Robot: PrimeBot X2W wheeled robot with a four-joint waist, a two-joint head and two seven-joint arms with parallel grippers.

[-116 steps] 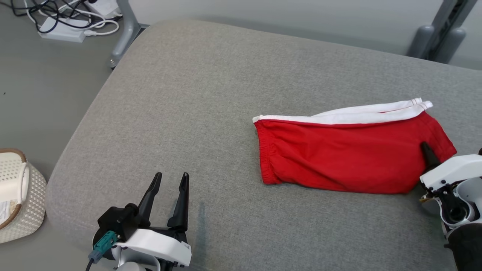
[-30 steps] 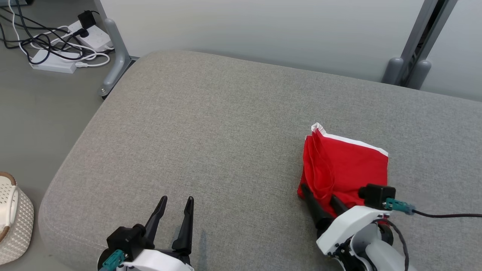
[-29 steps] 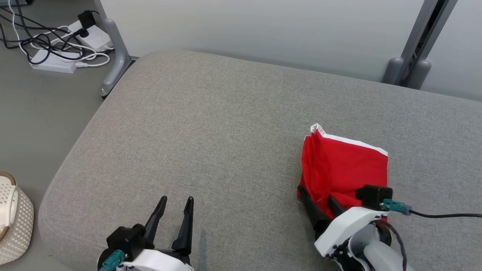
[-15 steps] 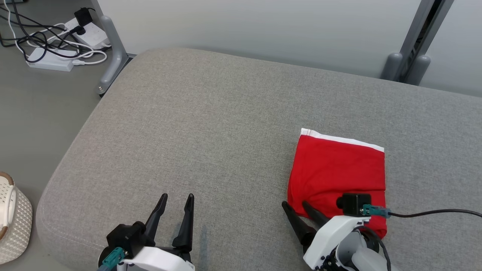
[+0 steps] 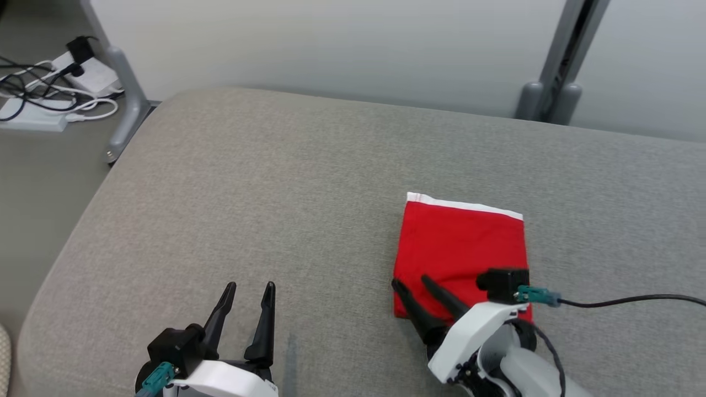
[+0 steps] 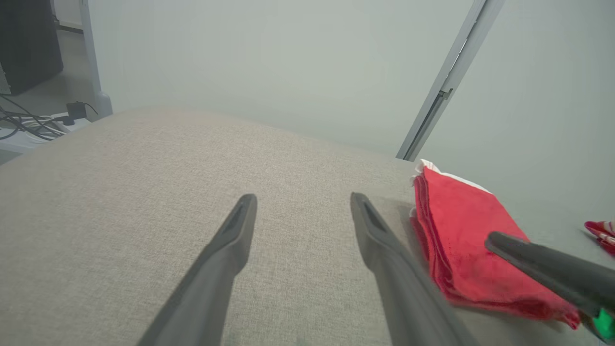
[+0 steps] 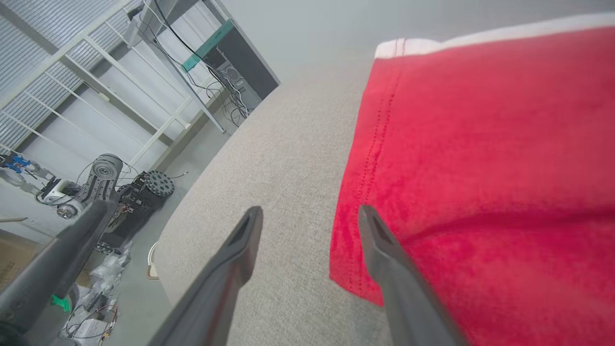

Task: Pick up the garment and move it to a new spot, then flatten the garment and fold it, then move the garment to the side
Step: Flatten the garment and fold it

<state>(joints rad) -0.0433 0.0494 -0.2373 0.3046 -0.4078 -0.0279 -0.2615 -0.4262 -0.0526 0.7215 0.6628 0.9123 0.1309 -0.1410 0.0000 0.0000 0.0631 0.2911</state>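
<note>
Seeing garment (image 5: 460, 248) folded flat now, no longer bunched. Right pincer (image 5: 409, 281) spread, pinching nothing, straddling its lower-left edge. Left pincer (image 5: 250, 285) spread, unchanged, lower left of frame.

Grey padded surface (image 5: 276, 182); tangled cables (image 5: 30, 88) and white power strip (image 5: 27, 120) on the floor (image 5: 49, 182).
</note>
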